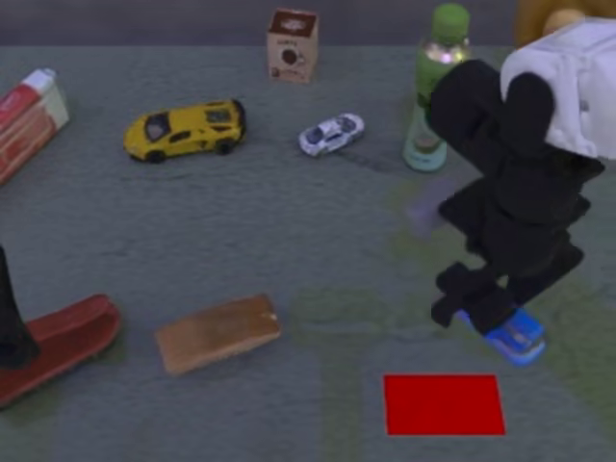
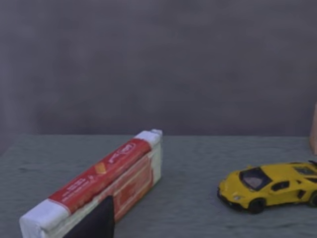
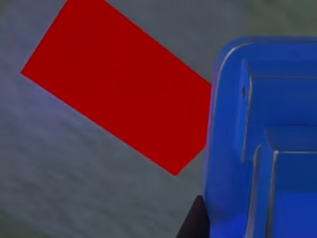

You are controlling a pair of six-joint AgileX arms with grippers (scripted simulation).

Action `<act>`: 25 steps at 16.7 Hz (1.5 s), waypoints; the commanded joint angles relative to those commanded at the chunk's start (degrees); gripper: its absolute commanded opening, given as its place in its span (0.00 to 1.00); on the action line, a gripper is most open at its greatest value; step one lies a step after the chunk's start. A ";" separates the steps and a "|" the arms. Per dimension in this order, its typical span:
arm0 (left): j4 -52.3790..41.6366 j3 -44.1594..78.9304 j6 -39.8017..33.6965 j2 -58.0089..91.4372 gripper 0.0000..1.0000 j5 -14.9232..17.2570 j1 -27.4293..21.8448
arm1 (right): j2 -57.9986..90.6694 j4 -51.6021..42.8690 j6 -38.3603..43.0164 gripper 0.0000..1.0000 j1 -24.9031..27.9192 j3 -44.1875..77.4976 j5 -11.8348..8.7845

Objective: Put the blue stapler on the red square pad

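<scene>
The blue stapler point(image 1: 520, 339) is just above and right of the red square pad point(image 1: 444, 404) in the top view, apart from it. My right gripper point(image 1: 476, 313) reaches down over the stapler's back end and is shut on it. In the right wrist view the stapler point(image 3: 267, 124) fills the side next to the pad point(image 3: 119, 84), and one dark fingertip point(image 3: 197, 223) presses against its side. Whether the stapler rests on the table or hangs above it I cannot tell. My left arm point(image 1: 8, 313) stays parked at the table's left edge, gripper open.
A yellow toy car point(image 1: 185, 129), a white toy car point(image 1: 331, 134), a brown carton point(image 1: 293, 44) and a green bottle point(image 1: 435, 87) stand at the back. A red-and-white box point(image 1: 29, 115) lies far left. A wooden block point(image 1: 218, 332) and a dark red board point(image 1: 58, 342) lie front left.
</scene>
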 joint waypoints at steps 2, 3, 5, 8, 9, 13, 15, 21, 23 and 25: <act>0.00 0.00 0.00 0.00 1.00 0.00 0.00 | -0.80 -0.36 -12.68 0.00 2.17 -0.80 -0.07; 0.00 0.00 0.00 0.00 1.00 0.00 0.00 | -1.33 -0.41 -18.47 0.00 3.17 -1.17 -0.08; 0.00 0.00 0.00 0.00 1.00 0.00 0.00 | -2.62 -0.24 -28.43 0.00 4.97 -1.82 -0.07; 0.00 0.00 0.00 0.00 1.00 0.00 0.00 | -4.63 0.39 -38.85 0.00 7.00 -2.45 0.04; 0.00 0.00 0.00 0.00 1.00 0.00 0.00 | -5.18 0.61 -41.10 0.00 7.46 -2.55 0.09; 0.00 0.00 0.00 0.00 1.00 0.00 0.00 | -6.00 0.96 -44.19 0.00 8.15 -2.61 0.17; 0.00 0.00 0.00 0.00 1.00 0.00 0.00 | -6.00 0.96 -44.19 0.00 8.15 -2.61 0.17; 0.00 0.00 0.00 0.00 1.00 0.00 0.00 | -3.76 7.50 -43.55 0.00 7.80 -6.93 0.20; 0.00 0.00 0.00 0.00 1.00 0.00 0.00 | -1.96 13.13 -43.47 0.00 8.02 -10.37 0.19; 0.00 0.00 0.00 0.00 1.00 0.00 0.00 | -0.18 18.62 -43.51 0.00 8.36 -13.79 0.18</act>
